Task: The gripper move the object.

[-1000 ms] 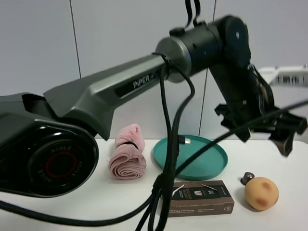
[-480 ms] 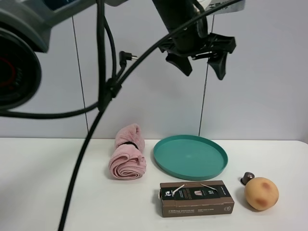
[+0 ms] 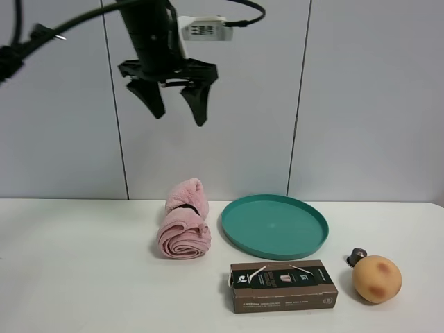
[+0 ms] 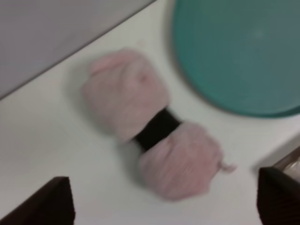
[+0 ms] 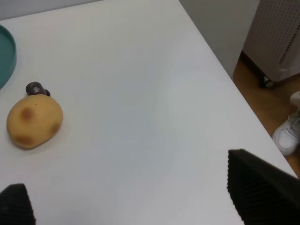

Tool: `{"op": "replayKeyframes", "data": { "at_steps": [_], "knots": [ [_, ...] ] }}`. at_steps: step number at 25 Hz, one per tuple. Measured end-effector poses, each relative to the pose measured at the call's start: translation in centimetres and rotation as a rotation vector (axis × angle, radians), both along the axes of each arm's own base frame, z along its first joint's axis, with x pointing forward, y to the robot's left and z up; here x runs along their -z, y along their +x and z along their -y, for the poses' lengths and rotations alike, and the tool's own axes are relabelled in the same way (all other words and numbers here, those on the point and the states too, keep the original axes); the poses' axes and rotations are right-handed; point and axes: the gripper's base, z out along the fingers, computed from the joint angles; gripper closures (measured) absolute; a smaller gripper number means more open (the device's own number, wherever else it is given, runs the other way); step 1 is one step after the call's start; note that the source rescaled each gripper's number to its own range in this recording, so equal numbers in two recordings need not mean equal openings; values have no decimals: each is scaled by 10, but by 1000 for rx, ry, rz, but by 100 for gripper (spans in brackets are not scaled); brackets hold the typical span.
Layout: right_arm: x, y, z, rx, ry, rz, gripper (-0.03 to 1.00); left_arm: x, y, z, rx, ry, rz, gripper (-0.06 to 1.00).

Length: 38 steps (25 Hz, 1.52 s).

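The object, a yellow-orange potato-like lump [image 3: 377,278] with reddish-brown blotches, lies at the table's front right, beside a small brown capsule [image 3: 356,256]. It also shows in the right wrist view [image 5: 34,121]. My left gripper [image 3: 179,113] hangs high above the table at the upper left, open and empty, over the pink rolled towel [image 3: 184,222]. In the left wrist view the left gripper [image 4: 166,197] has its fingers spread wide, with the towel [image 4: 150,131] far below. My right gripper [image 5: 136,187] is open and empty, above bare table well to one side of the lump. It is out of the exterior high view.
A teal plate [image 3: 236,239] lies mid-table, and its rim shows in both wrist views [image 4: 234,47] [image 5: 4,56]. A dark brown box [image 3: 283,285] lies in front of it. The table's right edge [image 5: 220,75] drops to the floor past the lump.
The left arm has swung from the right of the view, close to the camera, across to the upper left and higher. The things on the table have not moved.
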Motion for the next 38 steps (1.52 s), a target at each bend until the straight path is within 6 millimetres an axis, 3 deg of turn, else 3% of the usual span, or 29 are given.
{"op": "replayKeyframes", "data": {
  "at_steps": [5, 9, 13, 18, 24, 32, 38],
  "knots": [
    [0, 0, 0, 0, 0, 0, -3, -19, -19, -71, -145, 13, -33, 4],
    [0, 0, 0, 0, 0, 0, -3, -37, -46, -122, -250, 9, -28, 4],
    [0, 0, 0, 0, 0, 0, -3, -45, -86, -167, -350, 10, -34, 4],
    [0, 0, 0, 0, 0, 0, -3, -58, -149, -208, -474, -6, 6, 4],
    [0, 0, 0, 0, 0, 0, -3, -61, -231, -231, -594, -36, 92, 4],
    [0, 0, 0, 0, 0, 0, -3, -44, -337, -231, -683, -86, 281, 4],
    [0, 0, 0, 0, 0, 0, -3, -17, -381, -226, -648, -68, 385, 4]
  ]
}}
